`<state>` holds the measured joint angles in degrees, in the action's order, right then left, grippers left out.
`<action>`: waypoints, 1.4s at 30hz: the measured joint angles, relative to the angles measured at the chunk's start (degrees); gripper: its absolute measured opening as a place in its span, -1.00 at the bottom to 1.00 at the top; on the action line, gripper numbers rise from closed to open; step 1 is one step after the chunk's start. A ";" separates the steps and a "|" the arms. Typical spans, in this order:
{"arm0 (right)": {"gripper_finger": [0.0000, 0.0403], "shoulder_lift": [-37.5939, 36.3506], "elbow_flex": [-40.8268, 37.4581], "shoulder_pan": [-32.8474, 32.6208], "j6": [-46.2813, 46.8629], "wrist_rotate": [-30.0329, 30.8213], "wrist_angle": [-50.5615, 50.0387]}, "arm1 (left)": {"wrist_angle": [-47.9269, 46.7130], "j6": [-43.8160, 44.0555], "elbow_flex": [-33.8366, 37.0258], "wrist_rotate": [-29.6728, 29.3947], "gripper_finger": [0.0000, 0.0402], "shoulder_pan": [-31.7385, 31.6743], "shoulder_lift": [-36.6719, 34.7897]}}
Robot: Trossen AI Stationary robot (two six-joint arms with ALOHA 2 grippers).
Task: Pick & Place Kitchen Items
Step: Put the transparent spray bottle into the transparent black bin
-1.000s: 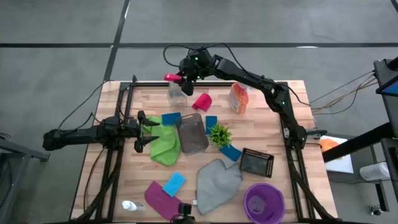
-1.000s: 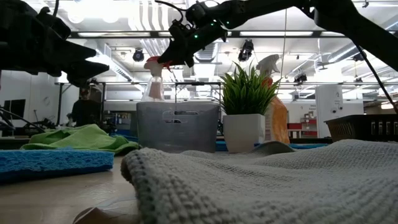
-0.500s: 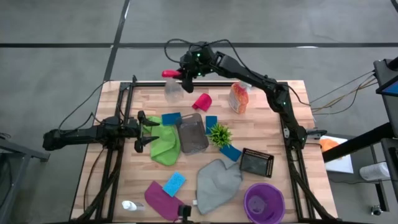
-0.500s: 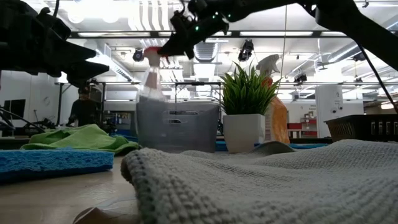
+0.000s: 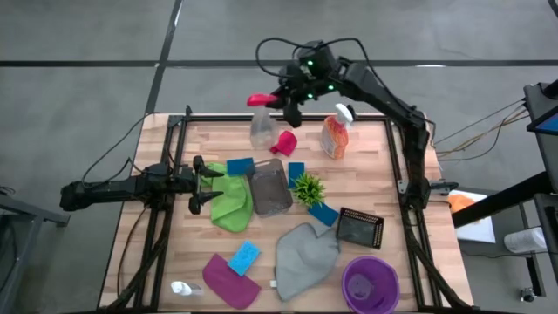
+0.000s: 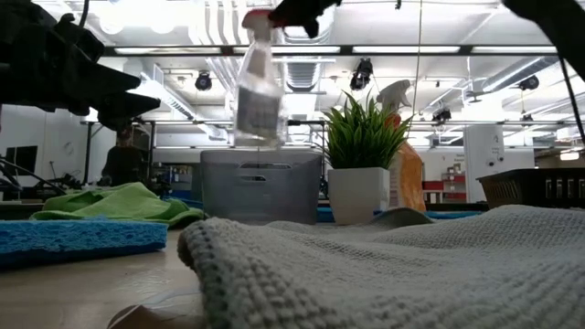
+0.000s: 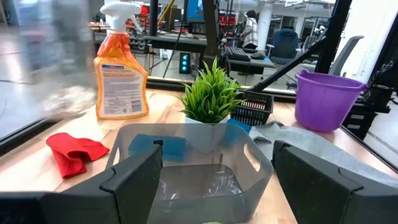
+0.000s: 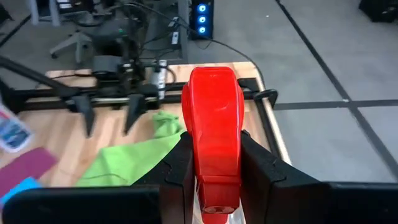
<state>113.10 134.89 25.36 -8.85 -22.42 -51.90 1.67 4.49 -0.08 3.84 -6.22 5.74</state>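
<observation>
My right gripper (image 5: 286, 103) is high over the table's far edge, shut on the clear spray bottle (image 5: 263, 131) with the red trigger head. In the low view the bottle (image 6: 258, 91) hangs in the air above the grey bin (image 6: 261, 186). The orange spray bottle (image 5: 335, 135) stands upright on its base at the far right. A small pink cloth (image 5: 283, 141) lies beside it. My left gripper (image 5: 205, 181) waits open at the table's left by the green cloth (image 5: 231, 199), and faces the bin (image 7: 186, 155). My right gripper pinches the bottle's red trigger head (image 8: 214, 137) between its two fingers (image 8: 180, 168), one on each side. The fingers come slanting down from the table's far right. The bottle hangs below them with its body (image 6: 259, 100) clear of the table, slightly tilted.
A small green plant (image 5: 308, 187) stands right of the bin. Blue sponges (image 5: 240, 166) lie scattered about. Toward the near edge are a grey cloth (image 5: 305, 253), a magenta cloth (image 5: 228, 279), a black mesh basket (image 5: 359, 228) and a purple bucket (image 5: 370, 283).
My right gripper has risen and gone toward the table's right edge. It took the clear spray bottle with it. The bottle stood on the table near the far edge and now hangs lifted clear, above the grey bin's rim in the low view.
</observation>
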 joint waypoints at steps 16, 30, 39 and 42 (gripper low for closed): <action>-0.61 -2.25 -1.81 -12.20 6.07 9.07 -1.61 | 0.00 0.02 0.00 0.00 0.53 0.00 0.02; -0.61 -6.25 -20.18 -15.95 8.82 11.44 19.26 | -0.02 -0.04 0.00 0.00 0.53 -0.02 0.00; -0.61 -19.40 -40.34 -16.92 11.75 14.87 30.69 | 0.00 -0.20 0.00 0.00 0.53 -0.02 0.00; -0.61 -22.60 -45.26 -16.94 12.14 16.85 32.62 | 0.02 -0.20 0.00 0.00 0.53 -0.01 0.00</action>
<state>90.50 89.63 8.43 3.29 -5.57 -19.28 1.69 4.29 -0.08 3.84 -6.23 5.74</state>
